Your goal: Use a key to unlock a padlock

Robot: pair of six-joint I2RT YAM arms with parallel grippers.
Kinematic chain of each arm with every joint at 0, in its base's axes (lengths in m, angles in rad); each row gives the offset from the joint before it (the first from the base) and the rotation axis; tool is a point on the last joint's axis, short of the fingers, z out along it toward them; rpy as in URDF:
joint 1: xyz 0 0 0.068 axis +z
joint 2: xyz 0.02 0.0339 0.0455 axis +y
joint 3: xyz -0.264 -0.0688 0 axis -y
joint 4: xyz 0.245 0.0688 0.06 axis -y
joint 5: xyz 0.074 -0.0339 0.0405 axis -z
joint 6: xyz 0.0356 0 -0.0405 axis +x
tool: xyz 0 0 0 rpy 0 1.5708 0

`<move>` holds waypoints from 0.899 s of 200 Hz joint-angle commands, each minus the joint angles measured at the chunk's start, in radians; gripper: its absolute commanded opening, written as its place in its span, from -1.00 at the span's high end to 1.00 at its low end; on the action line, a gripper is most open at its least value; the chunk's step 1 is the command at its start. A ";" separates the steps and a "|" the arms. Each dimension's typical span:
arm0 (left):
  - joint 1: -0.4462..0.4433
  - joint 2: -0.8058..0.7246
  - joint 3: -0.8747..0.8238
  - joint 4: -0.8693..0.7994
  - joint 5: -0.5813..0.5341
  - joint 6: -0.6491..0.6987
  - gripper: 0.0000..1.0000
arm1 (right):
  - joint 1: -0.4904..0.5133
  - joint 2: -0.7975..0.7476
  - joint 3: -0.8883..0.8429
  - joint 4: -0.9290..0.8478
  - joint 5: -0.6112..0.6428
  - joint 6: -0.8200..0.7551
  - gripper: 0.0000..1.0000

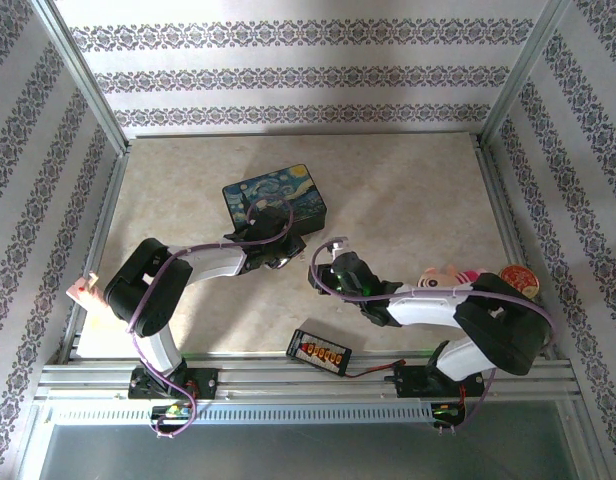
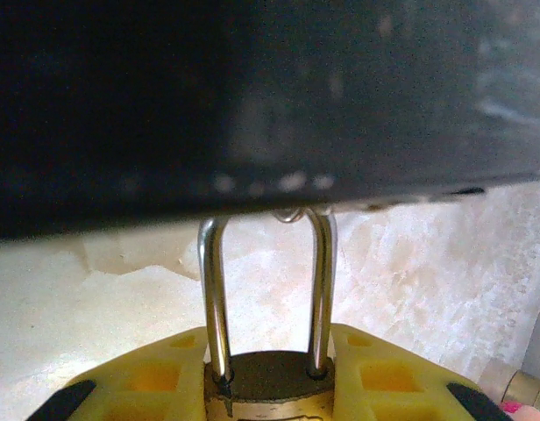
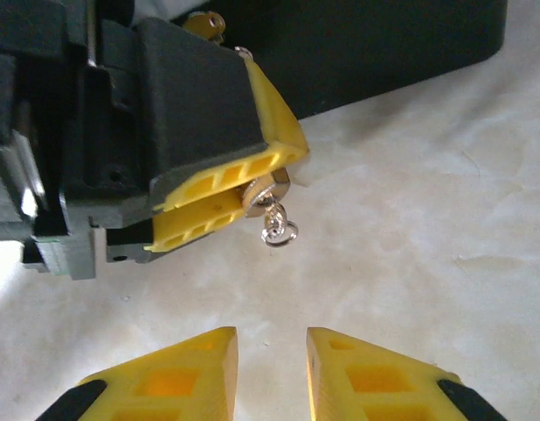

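Near the middle of the table [image 1: 418,190], against the box [image 1: 275,200], the left gripper [image 3: 270,180] clamps the padlock [image 2: 270,390], shackle boxward, with what looks like the key [image 3: 272,197] jutting from its base towards the right gripper [image 3: 272,368], near it, level, jaws apart and empty.

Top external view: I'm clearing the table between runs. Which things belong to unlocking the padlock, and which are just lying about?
For the job: padlock, clamped in the left hand; right hand, open and empty.
Lying about: dark blue painting box, black strip with orange plugs, round gold-red tin, pink-and-white toy.
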 commanded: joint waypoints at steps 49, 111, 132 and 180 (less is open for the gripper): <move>0.000 0.026 -0.013 0.066 0.163 -0.040 1.00 | -0.093 -0.027 -0.022 0.083 -0.110 0.064 0.34; 0.000 0.022 -0.009 0.068 0.178 -0.048 1.00 | -0.153 0.116 -0.003 0.249 -0.246 0.136 0.34; 0.000 0.019 -0.010 0.068 0.182 -0.047 1.00 | -0.173 0.182 -0.010 0.372 -0.289 0.181 0.33; 0.000 0.018 -0.007 0.072 0.187 -0.051 1.00 | -0.195 0.312 0.005 0.549 -0.350 0.240 0.35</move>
